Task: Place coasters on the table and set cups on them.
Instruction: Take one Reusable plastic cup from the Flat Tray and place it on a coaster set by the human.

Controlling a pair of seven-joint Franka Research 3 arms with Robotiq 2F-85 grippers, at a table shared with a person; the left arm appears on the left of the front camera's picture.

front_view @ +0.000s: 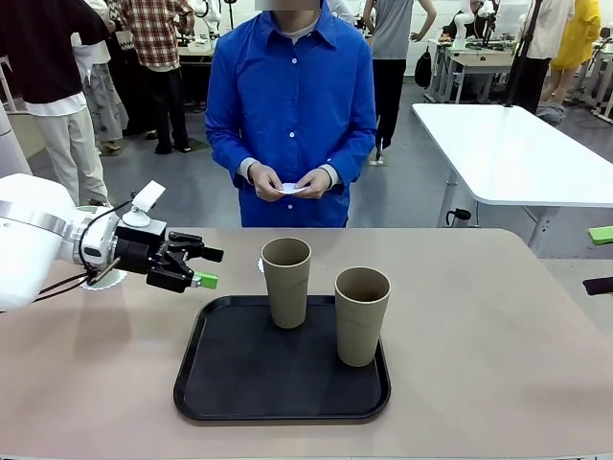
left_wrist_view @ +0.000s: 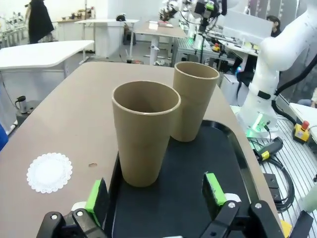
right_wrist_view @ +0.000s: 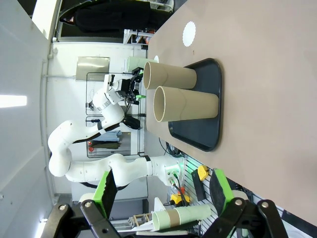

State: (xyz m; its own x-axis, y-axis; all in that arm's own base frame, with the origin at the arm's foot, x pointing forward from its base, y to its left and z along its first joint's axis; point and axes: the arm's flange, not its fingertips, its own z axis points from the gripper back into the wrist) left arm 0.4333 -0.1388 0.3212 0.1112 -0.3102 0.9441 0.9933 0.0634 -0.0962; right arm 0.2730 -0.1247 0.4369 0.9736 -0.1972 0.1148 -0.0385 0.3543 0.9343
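Note:
Two brownish-tan cups [front_view: 286, 281] [front_view: 361, 315] stand upright on a black tray [front_view: 230, 383] on the beige table [front_view: 498, 364]. My left gripper [front_view: 206, 267] hovers open just left of the tray, pointing at the nearer cup [left_wrist_view: 144, 131]; its green pads [left_wrist_view: 96, 195] straddle empty air. One white lacy coaster [left_wrist_view: 49, 172] lies on the table beside the tray, half hidden behind the cup [front_view: 261, 264]. Another coaster [front_view: 107, 280] peeks from under my left wrist. The person holds a third coaster [front_view: 292, 189] in both hands. A pale green cup [right_wrist_view: 134, 63] stands beyond the tan ones. My right gripper [right_wrist_view: 163, 186] is open.
The person in blue stands at the far edge, hands held at waist height off the table. My right gripper's fingertips [front_view: 601, 260] show at the right edge, well away from the tray. A white table [front_view: 517, 153] stands at the back right.

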